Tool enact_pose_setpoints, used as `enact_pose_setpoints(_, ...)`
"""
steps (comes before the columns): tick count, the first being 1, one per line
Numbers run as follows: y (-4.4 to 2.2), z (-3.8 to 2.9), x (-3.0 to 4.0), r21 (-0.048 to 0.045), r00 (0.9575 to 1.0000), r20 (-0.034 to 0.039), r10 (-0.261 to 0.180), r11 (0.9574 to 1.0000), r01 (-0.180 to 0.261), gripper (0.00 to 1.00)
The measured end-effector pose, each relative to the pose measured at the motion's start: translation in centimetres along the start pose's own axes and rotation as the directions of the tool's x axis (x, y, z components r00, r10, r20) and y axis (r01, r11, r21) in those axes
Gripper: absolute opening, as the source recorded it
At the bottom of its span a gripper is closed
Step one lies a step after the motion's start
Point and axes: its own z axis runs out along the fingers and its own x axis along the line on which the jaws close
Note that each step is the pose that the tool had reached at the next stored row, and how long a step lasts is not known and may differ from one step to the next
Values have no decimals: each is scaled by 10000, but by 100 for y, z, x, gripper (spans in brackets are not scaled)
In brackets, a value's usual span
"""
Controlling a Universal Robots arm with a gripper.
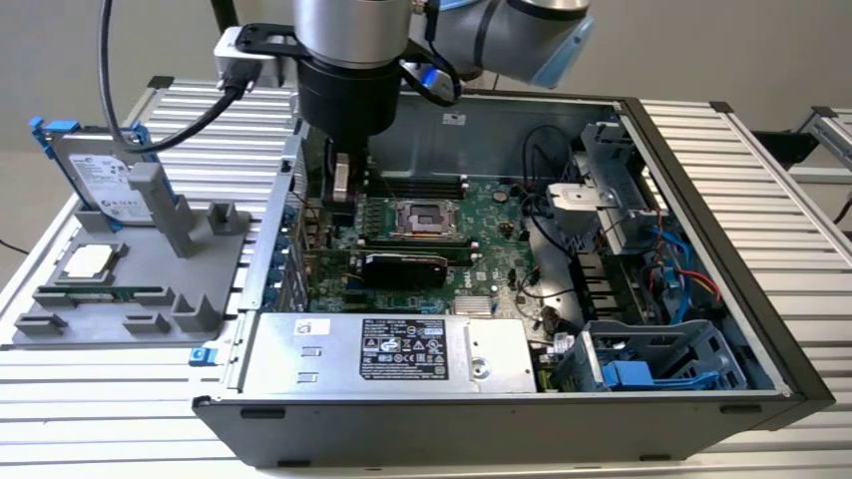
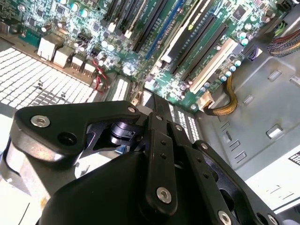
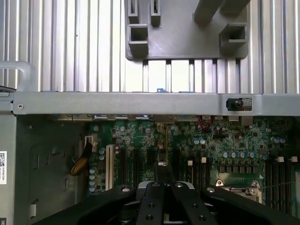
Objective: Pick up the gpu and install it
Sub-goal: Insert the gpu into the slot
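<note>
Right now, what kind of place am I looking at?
Probably a robotics lab bench for computer assembly: an open PC case on a slatted metal table, a grey parts holder beside it, and a robot arm above.

Robotics lab or test bench. Ribbed aluminium table (image 1: 745,180) under open computer case (image 1: 506,419), motherboard (image 1: 493,259) exposed. Grey holder tray (image 1: 80,324) beside case, hard drive (image 1: 100,175) propped upright in it. Industrial robot arm (image 1: 513,30) overhead.
</note>
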Motion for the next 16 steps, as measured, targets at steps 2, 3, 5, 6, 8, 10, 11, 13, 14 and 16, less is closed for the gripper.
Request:
enact_pose_setpoints(2,23,6,1,2,10000,-1,0,10000,0,0)
enact_pose_setpoints(3,41,14,1,10,10000,-1,-1,10000,1,0)
enact_pose_setpoints(5,65,31,1,20,10000,0,-1,10000,1,0)
enact_pose_setpoints(6,78,41,1,30,10000,1,0,10000,0,0)
enact_pose_setpoints(8,99,57,2,49,10000,1,1,10000,-1,0)
enact_pose_setpoints(10,99,57,2,49,10000,-1,0,10000,0,0)
enact_pose_setpoints(11,99,57,2,49,10000,-1,-1,10000,1,0)
enact_pose_setpoints(13,100,61,2,51,10000,0,-1,10000,1,0)
enact_pose_setpoints(14,103,72,1,57,10000,4,1,10000,-1,0)
enact_pose_setpoints(16,126,104,2,72,10000,1,0,10000,0,0)
